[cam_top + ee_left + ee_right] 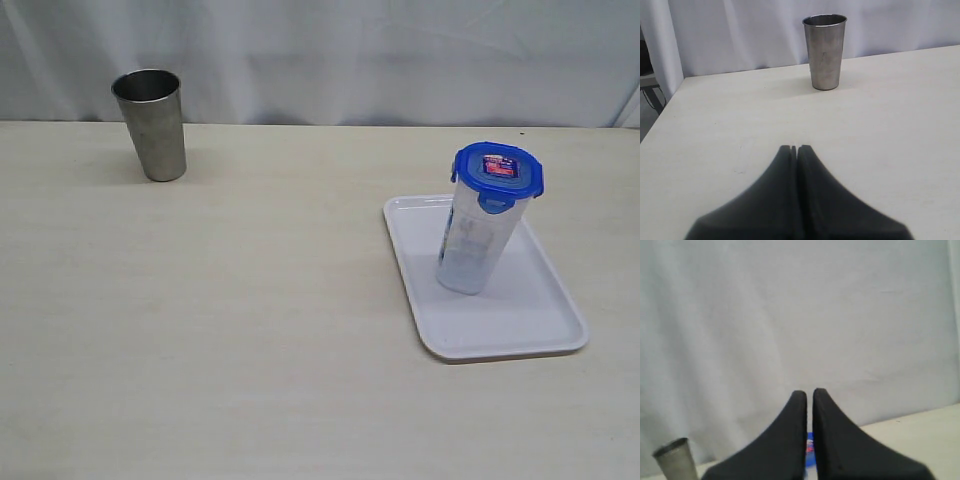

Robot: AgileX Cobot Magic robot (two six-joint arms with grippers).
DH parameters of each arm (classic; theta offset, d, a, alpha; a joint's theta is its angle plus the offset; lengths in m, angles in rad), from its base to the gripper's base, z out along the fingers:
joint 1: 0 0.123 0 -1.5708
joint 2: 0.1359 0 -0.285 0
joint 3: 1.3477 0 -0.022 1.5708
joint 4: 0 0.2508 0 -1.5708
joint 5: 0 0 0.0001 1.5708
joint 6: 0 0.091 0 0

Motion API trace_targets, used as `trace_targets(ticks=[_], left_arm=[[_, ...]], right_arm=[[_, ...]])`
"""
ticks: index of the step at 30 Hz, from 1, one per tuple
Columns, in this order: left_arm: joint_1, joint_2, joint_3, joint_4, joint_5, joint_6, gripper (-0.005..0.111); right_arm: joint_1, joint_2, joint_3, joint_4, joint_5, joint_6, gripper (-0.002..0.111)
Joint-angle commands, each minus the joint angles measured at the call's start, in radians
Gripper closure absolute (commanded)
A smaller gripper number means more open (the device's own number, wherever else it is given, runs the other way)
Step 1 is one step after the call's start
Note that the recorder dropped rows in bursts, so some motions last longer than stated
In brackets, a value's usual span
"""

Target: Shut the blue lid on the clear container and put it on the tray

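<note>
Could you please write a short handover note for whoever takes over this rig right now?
Left gripper: shut, empty, pointing towards the steel cup.
Right gripper: shut, empty.
The blue lid sits on the clear container, which stands on the tray.
Done: lid on, container placed.
Left: probably nothing; I cannot tell whether every flap is snapped down, so check that.

Raised exterior overview, low wrist views (common: steel cup (148, 125))

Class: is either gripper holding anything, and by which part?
Nothing is held. The left gripper and right gripper are both shut and empty; the container, lid on, stands free on the tray.
</note>
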Motion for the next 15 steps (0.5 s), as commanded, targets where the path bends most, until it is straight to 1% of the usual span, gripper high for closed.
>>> trace_targets(ticks=[1, 2, 5, 6, 8, 10, 13, 15], left_arm=[[0.004, -0.002, 0.004, 0.001, -0.007, -0.006, 0.107], [0.004, -0.002, 0.004, 0.001, -0.007, -0.006, 0.107], [0.004, -0.002, 0.004, 0.001, -0.007, -0.006, 0.107], [0.004, -0.002, 0.004, 0.001, -0.007, -0.006, 0.107], [0.004, -0.002, 0.004, 0.001, -0.007, -0.006, 0.107], [0.004, -0.002, 0.004, 0.001, -0.007, -0.006, 0.107], [0.004, -0.002, 0.004, 0.001, -0.007, -0.006, 0.107], [0.004, -0.002, 0.004, 0.001, -0.007, -0.006, 0.107]], right_arm=[[-0.007, -0.003, 0.067, -0.665, -0.063, 0.514, 0.104], [-0.007, -0.003, 0.098, -0.694, -0.106, 0.497, 0.104], [-0.008, -0.003, 0.207, -0.677, -0.206, 0.405, 0.104], [-0.008, -0.003, 0.238, -0.677, -0.219, 0.364, 0.104], [-0.008, -0.003, 0.241, -0.683, -0.218, 0.312, 0.104], [-0.008, -0.003, 0.241, -0.694, -0.133, 0.311, 0.104], [-0.008, -0.003, 0.241, -0.731, -0.071, 0.313, 0.104], [-0.008, -0.003, 0.241, -0.733, 0.005, 0.315, 0.104]])
